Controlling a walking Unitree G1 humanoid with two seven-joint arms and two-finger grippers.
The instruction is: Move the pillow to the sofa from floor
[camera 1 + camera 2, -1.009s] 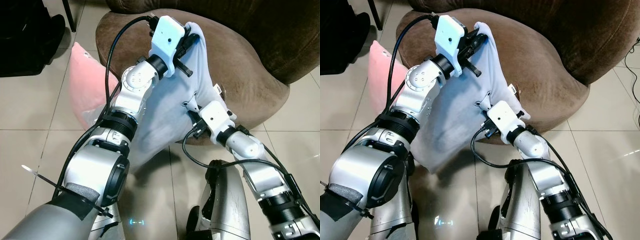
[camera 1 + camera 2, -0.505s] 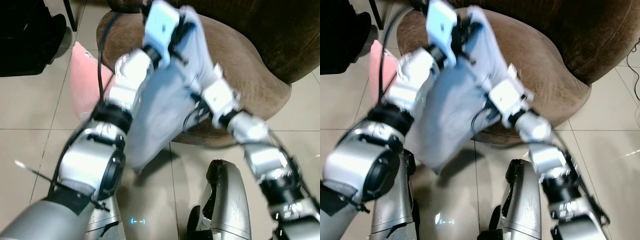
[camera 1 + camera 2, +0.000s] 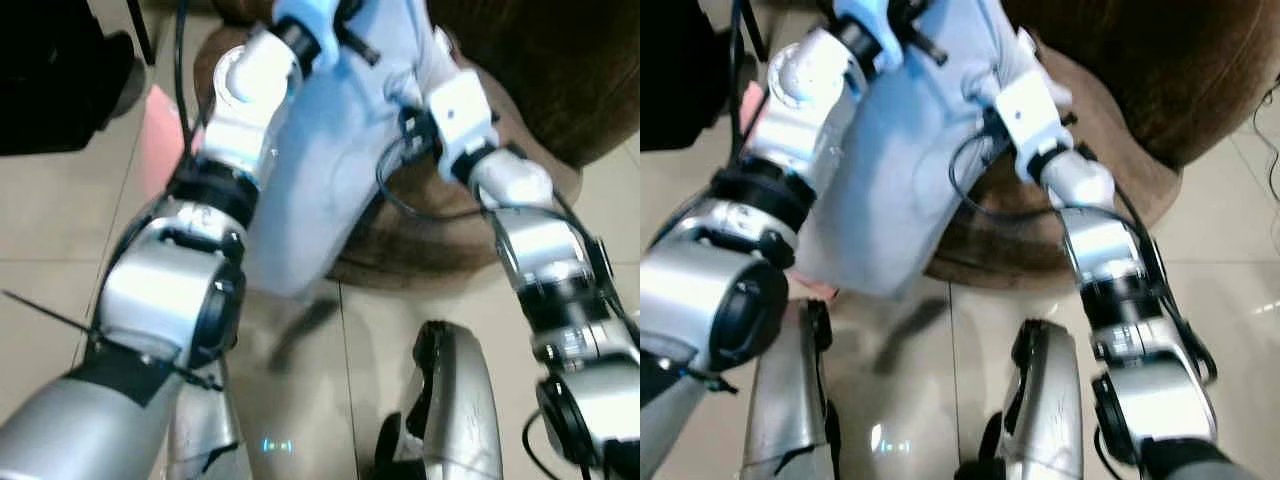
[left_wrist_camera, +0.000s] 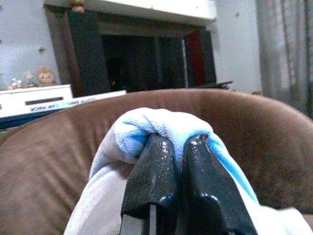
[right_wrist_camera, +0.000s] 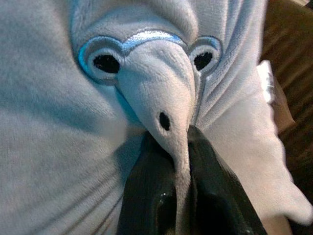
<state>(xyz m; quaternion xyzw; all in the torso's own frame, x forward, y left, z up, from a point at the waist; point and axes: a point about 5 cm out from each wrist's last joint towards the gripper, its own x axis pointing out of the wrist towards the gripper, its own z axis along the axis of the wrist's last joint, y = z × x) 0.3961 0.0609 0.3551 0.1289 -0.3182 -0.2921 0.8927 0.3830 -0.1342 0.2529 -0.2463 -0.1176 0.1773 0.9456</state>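
Pillow (image 3: 330, 160) is being held off the floor, pinched by left end effector (image 4: 168, 147) and right end effector (image 5: 178, 147), now raised higher over the brown sofa (image 3: 520, 60); release is nearing.

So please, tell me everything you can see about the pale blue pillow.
The pale blue pillow looks like soft plush, with an embroidered face: two black eyes and a long snout. It hangs off the floor, in front of the brown sofa. The left gripper pinches a fold near its top; the right gripper pinches the snout.
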